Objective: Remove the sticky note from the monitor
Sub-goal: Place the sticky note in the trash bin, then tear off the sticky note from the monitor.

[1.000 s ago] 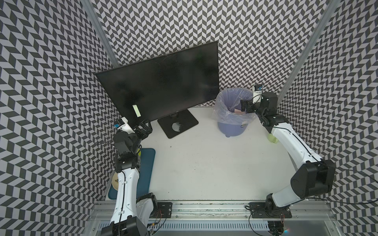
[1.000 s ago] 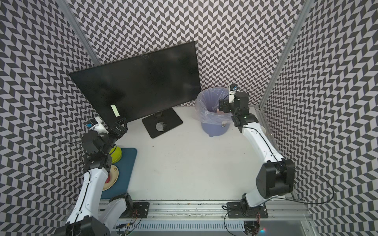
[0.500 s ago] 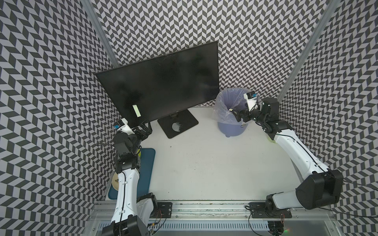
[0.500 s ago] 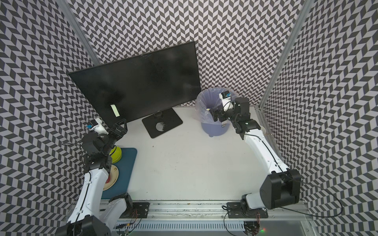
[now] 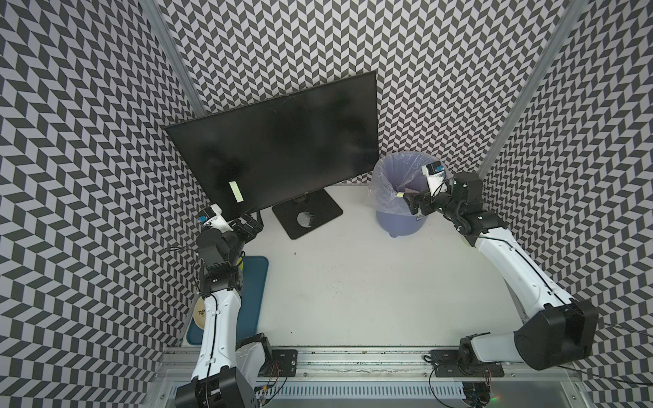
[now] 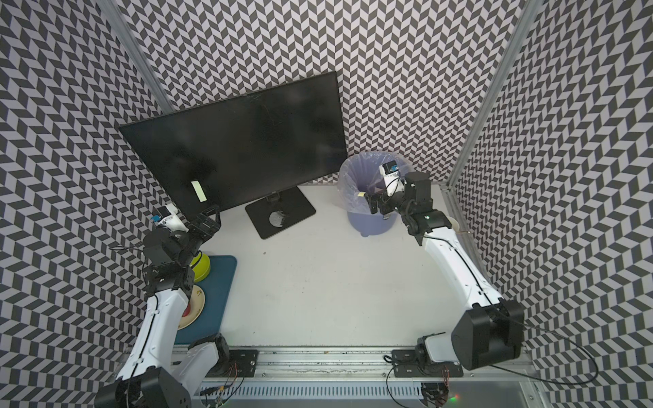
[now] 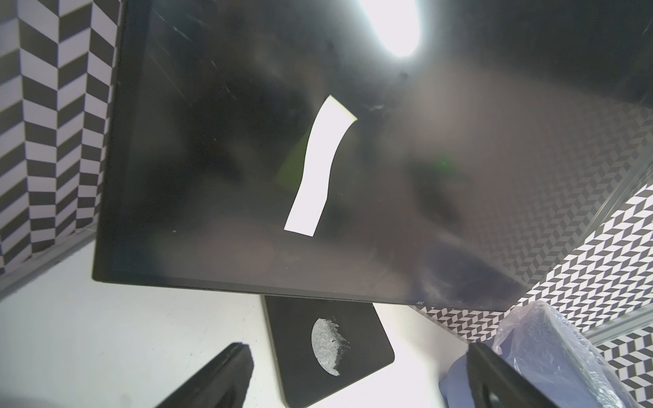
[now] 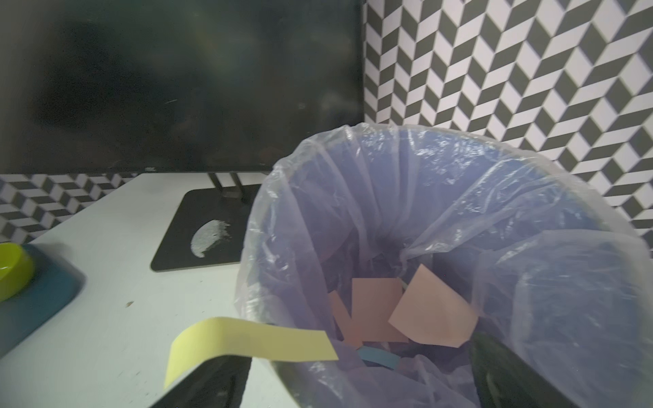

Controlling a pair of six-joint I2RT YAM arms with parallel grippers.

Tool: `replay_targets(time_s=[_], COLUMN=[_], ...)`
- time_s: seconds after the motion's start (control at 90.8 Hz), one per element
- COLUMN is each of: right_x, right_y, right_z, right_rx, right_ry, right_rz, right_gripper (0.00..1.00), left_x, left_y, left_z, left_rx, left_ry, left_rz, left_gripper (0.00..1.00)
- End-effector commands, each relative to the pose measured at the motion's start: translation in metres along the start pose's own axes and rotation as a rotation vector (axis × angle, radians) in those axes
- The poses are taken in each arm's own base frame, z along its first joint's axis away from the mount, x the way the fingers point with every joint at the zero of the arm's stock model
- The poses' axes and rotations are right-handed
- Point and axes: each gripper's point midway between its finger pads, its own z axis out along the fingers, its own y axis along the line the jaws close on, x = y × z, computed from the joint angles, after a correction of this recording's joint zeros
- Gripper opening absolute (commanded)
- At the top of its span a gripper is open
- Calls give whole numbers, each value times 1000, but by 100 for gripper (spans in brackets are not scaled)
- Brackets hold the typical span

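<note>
**Item 1: monitor** (image 5: 282, 148). Black flat screen, dark, upright at the back of the table. The square base (image 5: 325, 210) carries a silvery scuffed half-disc with no lettering. There is a small maker's mark (image 7: 419, 302) on the lower bezel, too small to read.

**Item 2: sticky note** (image 5: 236, 191). A pale yellow slip with a blank face. It is stuck low on the screen toward the robot's left, just above the lower bezel. In the left wrist view it bows along its length, so part of it seems to stand off the glass.

**Item 3: left gripper** (image 5: 250, 222). Jaws wide apart and empty. It sits just below the screen's lower edge, aimed up at the note and clear of it.

**Item 4: right gripper** (image 5: 410, 207). Jaws wide apart over the waste bin (image 5: 395, 226), which has a clear liner. A yellow strip (image 8: 247, 339) clings to one finger (image 8: 205, 381) and is not clamped. Pink notes (image 8: 378, 307) lie in the bin.

**Step in hand, as judged.** One slip is being dropped at the bin. The note on the screen is not yet taken.

**Next move.** The left gripper needs to rise, straddle a lifted edge of the note, close, and peel outward without pushing on the panel.
</note>
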Motion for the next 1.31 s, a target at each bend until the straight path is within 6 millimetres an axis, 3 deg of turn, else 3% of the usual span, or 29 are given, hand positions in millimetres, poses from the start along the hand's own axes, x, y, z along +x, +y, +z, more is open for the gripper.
replay_targets(time_s=[0.0, 0.176, 0.33, 0.474, 0.606, 0.793, 1.014, 1.135, 1.3], right_x=[-12, -7, -3, 8, 13, 3, -19, -9, 19], right_y=[-32, -43, -48, -78, -91, -94, -73, -74, -92], right_z=[-2, 3, -7, -26, -32, -34, -48, -60, -69], right_rx=[154, 194, 212, 265, 268, 229, 121, 146, 196], right_ry=[-14, 11, 12, 8, -4, -53, -138, -140, -107], right_rz=[24, 33, 37, 88, 131, 169, 183, 203, 248], right_gripper=[99, 99, 99, 99, 99, 99, 99, 99, 99], left_x=[-2, -2, -4, -5, -4, -5, -7, -6, -4], left_y=[-1, -1, -1, -1, -1, -2, -2, 0, 0], left_z=[1, 2, 3, 4, 5, 4, 3, 4, 6], left_rx=[23, 27, 23, 21, 30, 27, 23, 18, 24], left_ry=[-12, -10, -7, -9, -9, -11, -12, -14, -7], left_rz=[5, 9, 15, 14, 3, 8, 11, 8, 7], left_gripper=[100, 100, 100, 100, 100, 100, 100, 100, 100])
